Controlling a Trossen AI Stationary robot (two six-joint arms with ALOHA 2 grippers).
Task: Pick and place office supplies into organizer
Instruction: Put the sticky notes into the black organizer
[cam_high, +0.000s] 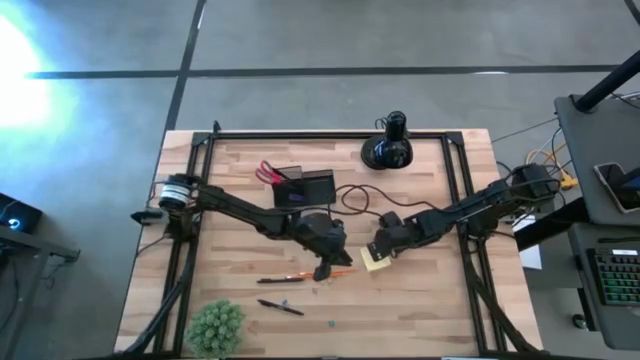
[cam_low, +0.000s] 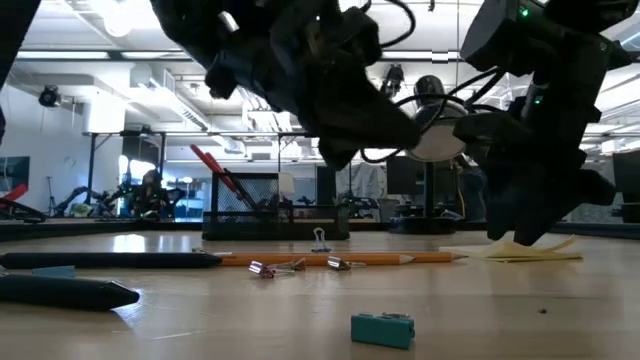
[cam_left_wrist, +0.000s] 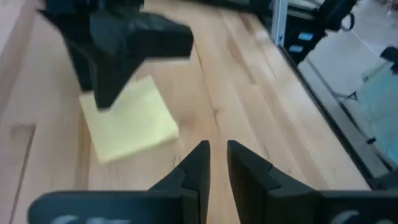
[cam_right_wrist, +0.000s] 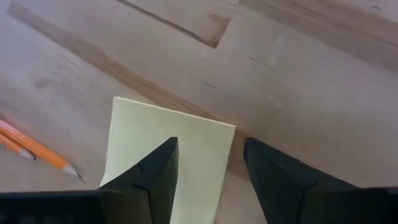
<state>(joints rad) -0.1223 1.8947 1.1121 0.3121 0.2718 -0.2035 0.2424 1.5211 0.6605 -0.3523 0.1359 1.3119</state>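
The yellow sticky-note pad (cam_high: 376, 262) lies flat on the wood at mid-table. My right gripper (cam_right_wrist: 208, 146) is open and low over it, with one finger above the pad (cam_right_wrist: 168, 134) and the other past its edge. My left gripper (cam_left_wrist: 218, 149) hangs just left of the pad, above the orange pencil (cam_high: 300, 277); only a narrow gap separates its fingers and nothing is between them. Two black pens (cam_high: 280, 307) and a tiny blue piece (cam_low: 383, 329) lie nearer the front. The dark organizer (cam_high: 305, 187) stands farther back, with red-handled scissors (cam_high: 267, 172) sticking out of it. My right gripper comes at the sticky-note pad from above, slanting in from the table's right. One fingertip (cam_low: 525, 238) reaches down to the pad's top near its edge (cam_right_wrist: 224, 134). I cannot tell whether it touches. The pad lies on the table.
Small binder clips (cam_low: 262, 269) lie beside the pencil. A black round-based knobbed object (cam_high: 388, 150) stands at the far edge and a green fuzzy plant ball (cam_high: 215, 325) at the near left corner. A black cable (cam_high: 355, 195) loops behind the organizer. A black frame (cam_high: 455, 170) edges the table.
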